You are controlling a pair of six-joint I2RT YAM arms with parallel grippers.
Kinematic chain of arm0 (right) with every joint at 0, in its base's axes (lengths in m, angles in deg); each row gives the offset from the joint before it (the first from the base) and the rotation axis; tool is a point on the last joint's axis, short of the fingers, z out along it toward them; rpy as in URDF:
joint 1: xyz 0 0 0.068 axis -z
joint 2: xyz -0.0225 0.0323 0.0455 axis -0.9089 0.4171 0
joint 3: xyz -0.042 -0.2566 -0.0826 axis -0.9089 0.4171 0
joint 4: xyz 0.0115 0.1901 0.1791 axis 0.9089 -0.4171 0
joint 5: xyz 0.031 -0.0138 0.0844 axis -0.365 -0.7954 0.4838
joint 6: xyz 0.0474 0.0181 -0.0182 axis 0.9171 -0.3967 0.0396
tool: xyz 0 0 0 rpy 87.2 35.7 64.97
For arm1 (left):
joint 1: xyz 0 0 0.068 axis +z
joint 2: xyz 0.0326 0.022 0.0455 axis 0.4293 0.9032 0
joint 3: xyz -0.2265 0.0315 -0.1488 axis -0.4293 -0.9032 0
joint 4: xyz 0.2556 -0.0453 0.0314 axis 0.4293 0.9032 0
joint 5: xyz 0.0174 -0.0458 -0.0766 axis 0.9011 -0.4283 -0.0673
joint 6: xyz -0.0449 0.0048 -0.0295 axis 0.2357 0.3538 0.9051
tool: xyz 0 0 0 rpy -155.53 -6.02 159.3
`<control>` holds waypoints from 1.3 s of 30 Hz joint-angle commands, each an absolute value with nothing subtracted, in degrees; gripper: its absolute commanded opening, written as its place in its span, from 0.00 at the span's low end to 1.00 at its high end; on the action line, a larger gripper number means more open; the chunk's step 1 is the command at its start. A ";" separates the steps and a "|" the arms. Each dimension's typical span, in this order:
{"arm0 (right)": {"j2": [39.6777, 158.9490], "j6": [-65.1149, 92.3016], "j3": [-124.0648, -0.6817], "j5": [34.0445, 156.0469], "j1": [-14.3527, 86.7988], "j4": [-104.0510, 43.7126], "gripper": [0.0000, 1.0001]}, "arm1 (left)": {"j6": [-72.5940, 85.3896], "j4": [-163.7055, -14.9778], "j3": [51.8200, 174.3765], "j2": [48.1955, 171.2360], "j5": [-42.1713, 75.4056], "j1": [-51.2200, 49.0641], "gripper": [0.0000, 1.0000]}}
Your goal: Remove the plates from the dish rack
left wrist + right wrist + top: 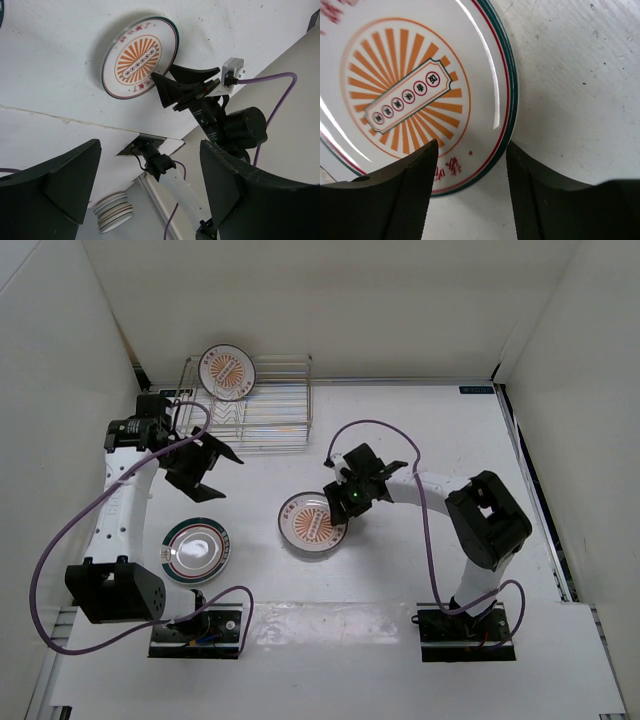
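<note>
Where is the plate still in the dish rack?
The remaining plate stands on edge at the far-left corner of the dish rack, just beyond the left gripper in the top view.

The left arm (125,510) runs from its base at the near edge of the worktop (400,430) up toward the dish rack (270,410). Its wrist bends by the rack's left end. The left gripper (212,468) hangs just in front of the rack's near left corner, pointing rightward, and its dark fingers (55,185) are spread wide.

The right arm (430,490) folds at a raised elbow well to the right of the rack, with the forearm stretched leftward. The right gripper (345,502) sits low, well in front of the rack's right end and tilted down. Its fingers (415,190) are parted.
</note>
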State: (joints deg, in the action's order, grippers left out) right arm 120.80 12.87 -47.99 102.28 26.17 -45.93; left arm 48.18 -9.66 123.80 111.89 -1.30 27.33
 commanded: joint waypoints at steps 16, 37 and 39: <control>112.29 0.54 -64.18 90.57 28.52 -56.30 0.81 | 55.54 -43.87 115.90 111.04 4.75 32.62 1.00; 83.89 -11.50 -35.34 95.93 34.32 -58.41 0.83 | 68.21 -40.92 160.55 153.75 0.36 33.60 1.00; 83.36 -11.24 -34.90 95.84 34.94 -57.53 0.84 | 68.21 -42.57 155.57 152.01 1.75 32.98 1.00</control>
